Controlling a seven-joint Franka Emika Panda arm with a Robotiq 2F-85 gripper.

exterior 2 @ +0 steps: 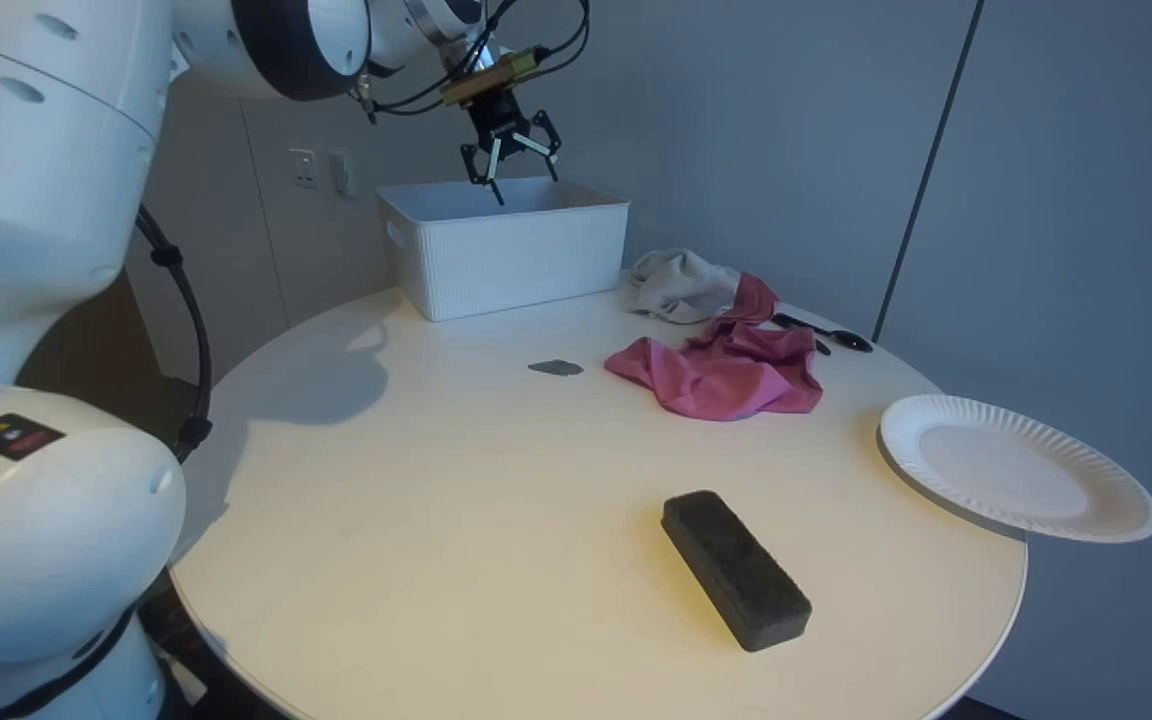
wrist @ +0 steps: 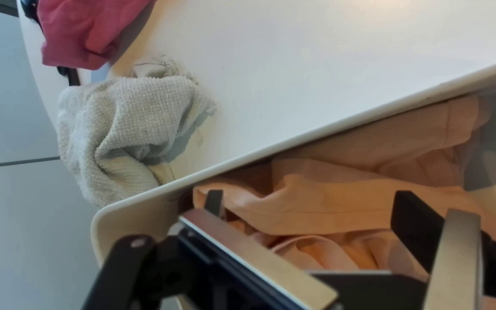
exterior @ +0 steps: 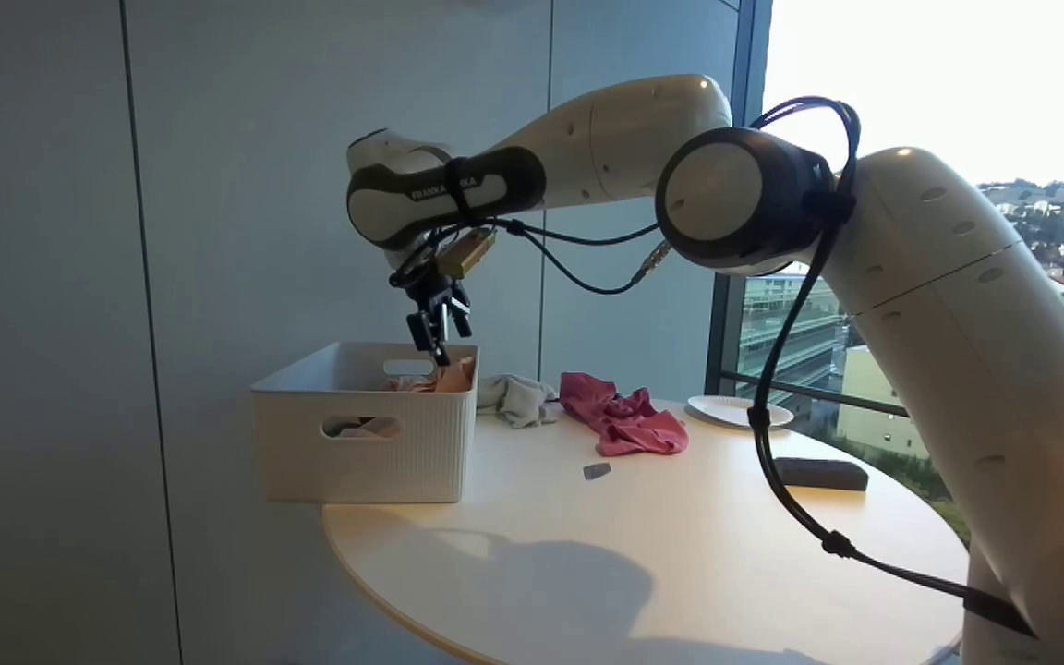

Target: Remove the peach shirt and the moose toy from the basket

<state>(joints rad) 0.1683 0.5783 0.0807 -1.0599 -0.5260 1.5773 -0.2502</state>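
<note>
White ribbed plastic basket (exterior 2: 521, 262), rectangular, with cut-out handles: at the edge of a pale round table (exterior 2: 416, 540).
Peach fabric shirt (wrist: 338, 206): inside the basket, rumpled, partly lying along one wall.
Black two-fingered gripper (exterior 2: 527, 191): released, fingers spread wide above the shirt; contact cannot be told.
Off-white textured cloth (wrist: 138, 107): crumpled, just beside the basket.
Pink-red cloth (exterior 2: 721, 372): crumpled, near the off-white one.
Black spoon (exterior 2: 848, 340): beside the pink-red cloth, close to the table's edge.
White fluted paper plate (exterior 2: 1006, 470): round, rim overhanging the edge.
Dark grey oblong block (exterior 2: 736, 570): well apart from the basket.
Flat grey scrap (exterior 2: 556, 368): on the table between basket and block.
</note>
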